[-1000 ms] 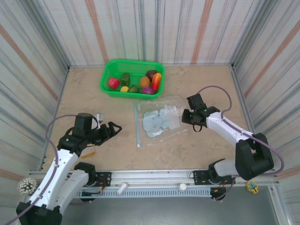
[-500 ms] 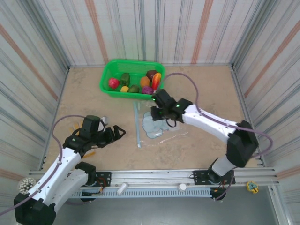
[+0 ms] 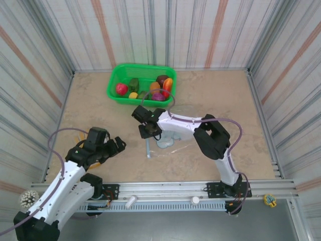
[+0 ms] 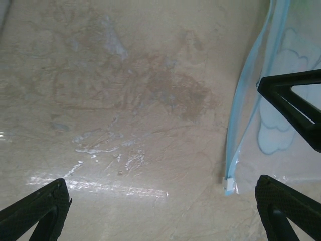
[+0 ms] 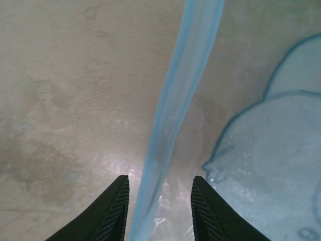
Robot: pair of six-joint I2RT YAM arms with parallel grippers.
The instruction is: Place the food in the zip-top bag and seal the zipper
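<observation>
Right pincer (image 3: 149,129) is low over the left edge of the zip-top bag (image 3: 169,141). Its jaws are narrowly parted astride the zipper (image 5: 175,100), and the strip runs between the fingers (image 5: 113,211) unpinched. Left pincer (image 3: 119,144) is released, jaws spread wide and empty, just left of the zipper's near end, over bare surface (image 3: 215,95). The bag lies flat mid-surface. Food (image 3: 156,89) sits in the green basket (image 3: 138,66), just beyond the bag's far edge.

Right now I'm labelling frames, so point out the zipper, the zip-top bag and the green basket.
zipper (image 5: 176,100), right wrist view, middle of the pale blue strip.
zip-top bag (image 5: 271,170), right wrist view, its pale blue printed patch.
green basket (image 3: 110,87), top external view, its left rim.
</observation>
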